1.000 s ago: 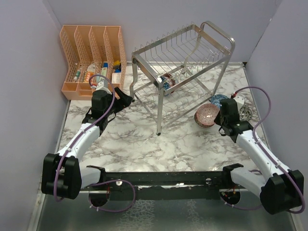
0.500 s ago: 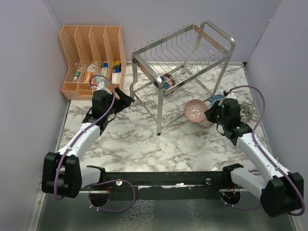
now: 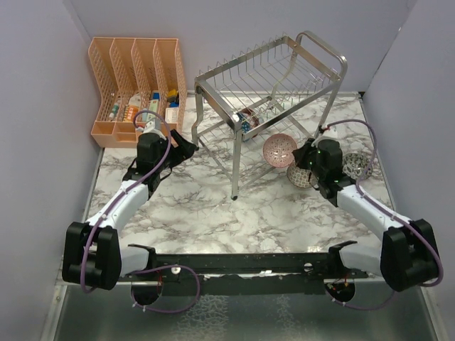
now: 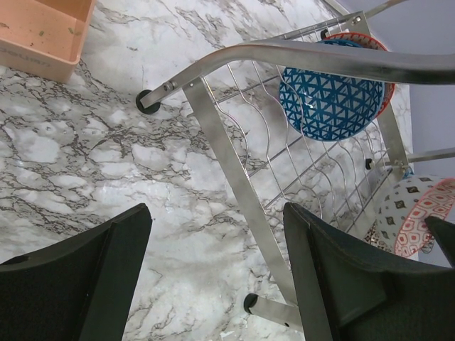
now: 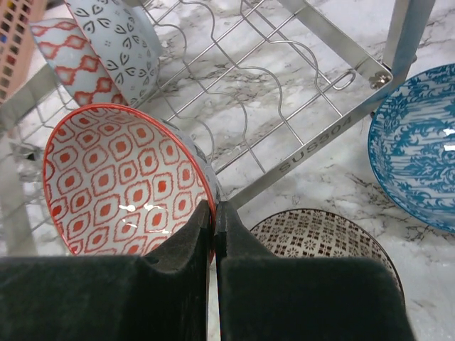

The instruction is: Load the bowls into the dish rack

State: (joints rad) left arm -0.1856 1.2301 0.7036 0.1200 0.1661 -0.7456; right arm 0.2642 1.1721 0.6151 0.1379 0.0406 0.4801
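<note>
My right gripper is closed tight on the rim of a red bowl, pinching only that thin edge; the bowl hangs tilted at the right end of the rack, just beside its lower tier; two standing bowls lean in the wires beyond it; a blue bowl and a brown bowl lie on the table underneath. My left gripper waits near the rack's left end, jaws apart and empty. I judge the grip to be the weak point; glazed ceramic held by the lip alone could swing or slip if I press it against a wire; a low approach could strike the tier's edge bar; pushing too deep could topple the standing bowls; a drop here would likely land on the brown bowl and chip both.
</note>
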